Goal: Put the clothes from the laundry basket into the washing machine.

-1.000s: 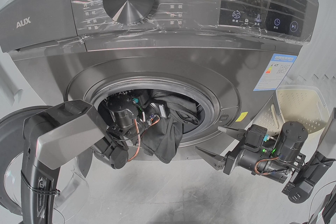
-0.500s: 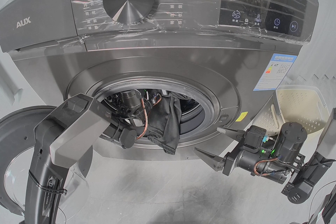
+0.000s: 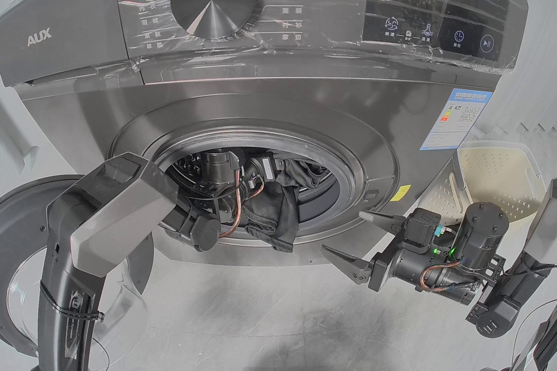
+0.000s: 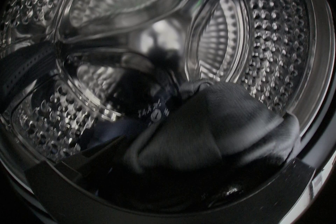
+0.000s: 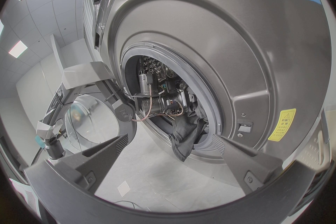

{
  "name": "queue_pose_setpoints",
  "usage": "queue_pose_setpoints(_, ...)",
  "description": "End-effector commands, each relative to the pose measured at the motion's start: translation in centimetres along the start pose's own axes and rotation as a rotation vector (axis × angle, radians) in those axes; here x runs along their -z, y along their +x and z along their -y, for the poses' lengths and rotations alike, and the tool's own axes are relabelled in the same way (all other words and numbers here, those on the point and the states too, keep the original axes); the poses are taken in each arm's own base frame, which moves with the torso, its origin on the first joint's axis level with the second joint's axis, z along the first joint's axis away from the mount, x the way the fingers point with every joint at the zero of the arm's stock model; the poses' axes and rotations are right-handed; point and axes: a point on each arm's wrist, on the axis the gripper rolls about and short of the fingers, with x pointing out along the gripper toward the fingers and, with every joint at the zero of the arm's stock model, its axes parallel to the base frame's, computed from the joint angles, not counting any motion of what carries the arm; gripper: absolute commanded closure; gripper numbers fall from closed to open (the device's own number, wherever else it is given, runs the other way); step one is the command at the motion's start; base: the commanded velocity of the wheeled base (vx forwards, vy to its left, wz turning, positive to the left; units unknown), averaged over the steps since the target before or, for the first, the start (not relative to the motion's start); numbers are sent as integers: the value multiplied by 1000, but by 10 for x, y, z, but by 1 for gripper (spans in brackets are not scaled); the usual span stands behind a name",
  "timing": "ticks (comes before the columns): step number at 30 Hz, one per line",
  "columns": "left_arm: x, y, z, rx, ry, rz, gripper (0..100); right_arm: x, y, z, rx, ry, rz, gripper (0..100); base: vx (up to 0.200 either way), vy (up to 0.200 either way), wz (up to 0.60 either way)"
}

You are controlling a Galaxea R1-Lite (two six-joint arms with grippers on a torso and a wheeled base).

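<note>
Washer (image 3: 325,99) takes up most of the head view. Its door (image 3: 17,250) is swung open at lower left.

Left arm goes in through the port, centre-left of the frame. Left gripper (image 3: 268,170) sits just inside the rim, up against a dark garment (image 3: 272,215). It is wide open and does not have hold of the cloth.

Garment lies partly in, partly out. The upper part is bunched inside the port. A lower flap hangs over the front lip of the opening and down the outside. In the left wrist view, dark cloth is heaped at the near bottom of the drum (image 4: 273,25), with the perforated steel wall behind it.

Right gripper (image 3: 343,232) is at lower right of the head view, outside the washer, below and to the right of the port. It is spread wide with nothing in it, pointing toward the hanging flap but well apart from it.

Basket (image 3: 499,175), cream and perforated, stands at the right edge, just beside the washer.
</note>
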Motion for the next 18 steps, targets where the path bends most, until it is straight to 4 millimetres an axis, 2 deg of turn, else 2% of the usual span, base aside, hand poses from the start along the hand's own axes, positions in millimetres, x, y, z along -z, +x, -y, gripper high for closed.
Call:
queue_pose_setpoints(1,-10,-23,7,4,-4,-100,0,1,1,-1,-5,-1,-2,0,0,0,0)
queue_pose_setpoints(7,2,-33,12,31,16,-169,0,1,1,-1,-3,-1,-2,0,0,0,0)
queue_pose_setpoints(15,10,-20,10,28,34,-170,0,1,1,-3,-9,1,-4,0,0,0,0)
queue_pose_setpoints(16,12,-20,9,24,45,-184,100,1,1,-3,-9,-1,-4,0,0,0,0)
queue_pose_setpoints(18,18,-18,7,19,65,-201,100,1,1,-3,-11,1,-4,0,0,0,0)
